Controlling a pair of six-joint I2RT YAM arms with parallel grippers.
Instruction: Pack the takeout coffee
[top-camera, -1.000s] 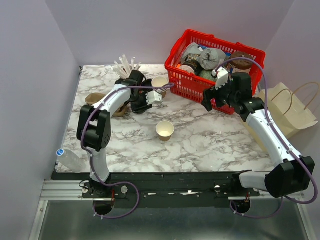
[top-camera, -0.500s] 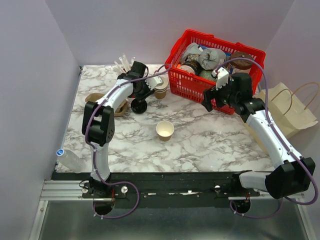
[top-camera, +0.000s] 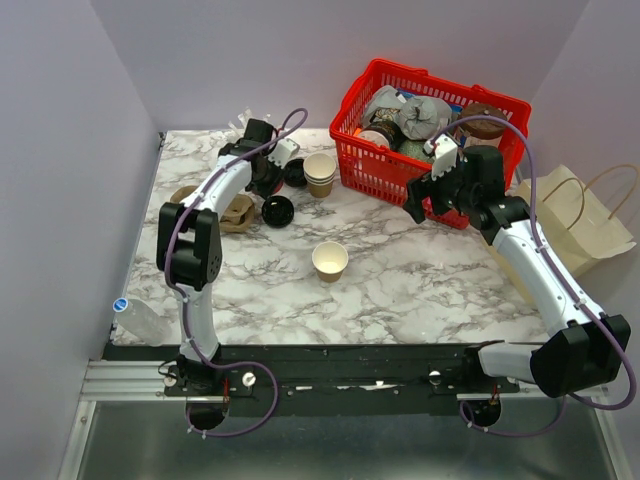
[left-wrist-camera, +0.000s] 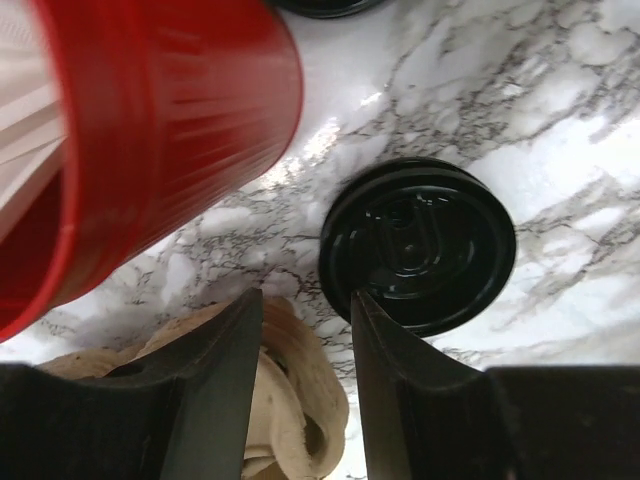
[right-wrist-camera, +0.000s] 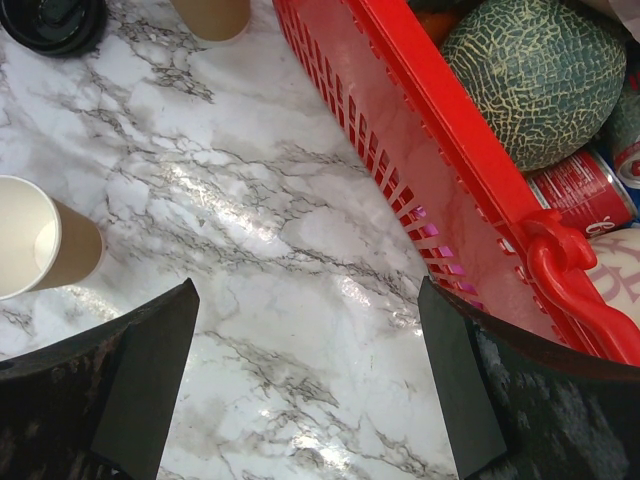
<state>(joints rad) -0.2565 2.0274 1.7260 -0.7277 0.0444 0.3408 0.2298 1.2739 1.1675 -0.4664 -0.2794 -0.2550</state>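
The takeout coffee (top-camera: 330, 260), a small brown paper cup with a pale rim, stands open-topped at mid table; the right wrist view shows it (right-wrist-camera: 40, 250) at the left edge. My left gripper (top-camera: 268, 170) hovers at the back left beside the red cup of straws (left-wrist-camera: 150, 130), its jaws partly apart (left-wrist-camera: 305, 300) with nothing gripped. Below it lie a black lid (left-wrist-camera: 418, 243) and a tan cardboard piece (left-wrist-camera: 290, 400). My right gripper (top-camera: 425, 205) hangs wide open (right-wrist-camera: 305, 290) over bare marble beside the red basket (right-wrist-camera: 450, 130), far right of the cup.
The red basket (top-camera: 372, 165) holds a melon (right-wrist-camera: 535, 70), cans and bundles. A stack of cream cups (top-camera: 320, 172) and two black lids (top-camera: 277, 210) (top-camera: 295, 172) sit left of it. A paper bag (top-camera: 590, 220) lies at the right edge, a water bottle (top-camera: 140, 318) at the front left.
My left arm has swung back and to the left, from beside the cream cup stack to the red straw cup, uncovering a black lid. The right arm has stayed still.
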